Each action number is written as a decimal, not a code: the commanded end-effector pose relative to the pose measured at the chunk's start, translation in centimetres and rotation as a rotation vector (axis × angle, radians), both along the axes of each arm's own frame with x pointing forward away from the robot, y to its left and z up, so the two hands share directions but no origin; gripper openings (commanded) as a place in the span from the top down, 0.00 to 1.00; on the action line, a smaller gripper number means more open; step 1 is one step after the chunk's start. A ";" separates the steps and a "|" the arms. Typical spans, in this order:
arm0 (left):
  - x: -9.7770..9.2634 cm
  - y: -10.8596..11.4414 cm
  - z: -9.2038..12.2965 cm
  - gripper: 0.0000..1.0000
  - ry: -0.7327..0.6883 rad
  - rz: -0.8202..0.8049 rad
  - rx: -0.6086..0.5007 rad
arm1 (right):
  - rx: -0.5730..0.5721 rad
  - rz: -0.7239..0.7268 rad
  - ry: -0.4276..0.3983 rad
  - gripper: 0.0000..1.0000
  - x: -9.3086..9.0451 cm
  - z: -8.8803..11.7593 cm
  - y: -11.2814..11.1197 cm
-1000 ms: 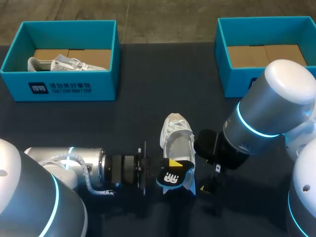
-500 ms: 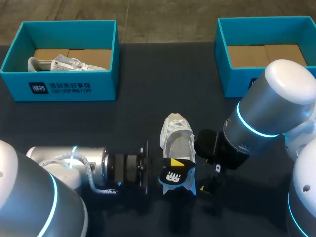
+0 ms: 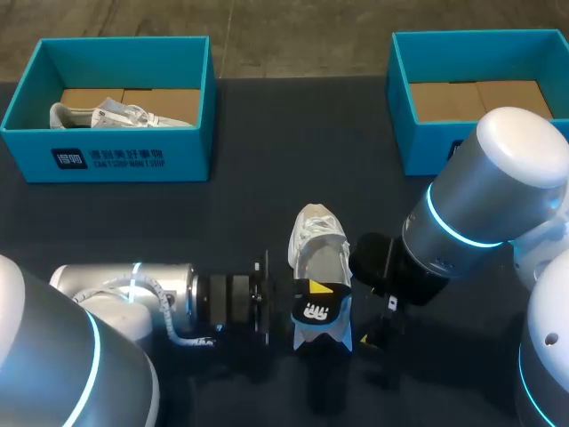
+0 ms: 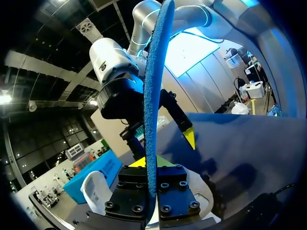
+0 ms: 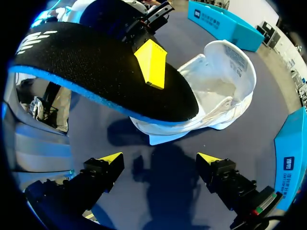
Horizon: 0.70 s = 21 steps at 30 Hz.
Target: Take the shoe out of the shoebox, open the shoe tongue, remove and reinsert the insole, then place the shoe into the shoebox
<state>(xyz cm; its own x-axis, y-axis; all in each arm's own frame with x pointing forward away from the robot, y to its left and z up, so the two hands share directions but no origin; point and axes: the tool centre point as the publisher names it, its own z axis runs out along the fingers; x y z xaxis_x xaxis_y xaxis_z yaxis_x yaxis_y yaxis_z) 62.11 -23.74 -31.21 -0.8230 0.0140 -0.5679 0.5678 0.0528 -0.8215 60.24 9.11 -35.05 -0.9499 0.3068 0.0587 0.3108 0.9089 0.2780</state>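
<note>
**Insole edges back over the shoe**

The left gripper point(image 4: 151, 163), clamped on the insole point(image 3: 318, 313), has shifted slightly toward the shoe point(image 3: 320, 242). The shoe lies on the table point(image 3: 267, 178) between the arms. The insole now hangs over the heel opening, so reinsertion seems under way. The right gripper point(image 5: 160, 160) waits beside the shoe, fingers apart.

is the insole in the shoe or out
Out. The left gripper is shut on the insole, holding it above the shoe's heel end, not seated inside.

Even overhead light; soft shadow under shoe point(image 5: 216, 81) on dark table point(image 3: 267, 142); bright glare, left wrist view
</note>
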 end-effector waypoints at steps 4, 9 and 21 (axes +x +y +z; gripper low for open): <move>0.2 0.1 -0.4 1.00 0.001 0.008 0.014 | 0.003 0.000 0.000 0.00 -0.1 0.0 -0.1; 0.5 0.3 -0.6 1.00 0.004 0.022 0.013 | 0.003 0.000 0.000 0.00 -0.1 0.0 -0.1; 0.7 0.5 -1.0 1.00 0.000 0.042 0.026 | 0.003 0.000 0.000 0.00 -0.1 0.0 -0.1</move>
<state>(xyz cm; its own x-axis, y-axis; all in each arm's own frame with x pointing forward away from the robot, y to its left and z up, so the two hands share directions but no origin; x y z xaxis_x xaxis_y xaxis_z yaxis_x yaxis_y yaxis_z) 62.97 -23.06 -32.10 -0.8232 -0.0078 -0.5676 0.5649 0.0875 -0.8205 60.24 9.11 -35.05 -0.9499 0.3068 0.0587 0.3108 0.9089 0.2780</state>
